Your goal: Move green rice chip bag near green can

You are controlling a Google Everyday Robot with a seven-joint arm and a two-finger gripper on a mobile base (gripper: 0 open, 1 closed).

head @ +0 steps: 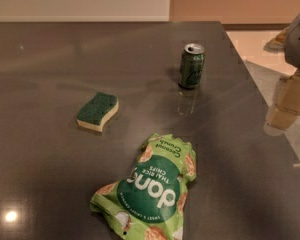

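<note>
The green rice chip bag [150,196] lies flat on the dark table [50,179] at the front centre, with its "dang" lettering upside down to the camera. The green can [191,66] stands upright at the back right of the table, well beyond the bag. My gripper [286,106] hangs at the right edge of the view, over the table's right edge, to the right of both the can and the bag. It holds nothing that I can see.
A yellow sponge with a green top [97,112] lies left of centre. The table's right edge [270,109] runs diagonally, with pale floor beyond it. A wall stands behind the table's far edge.
</note>
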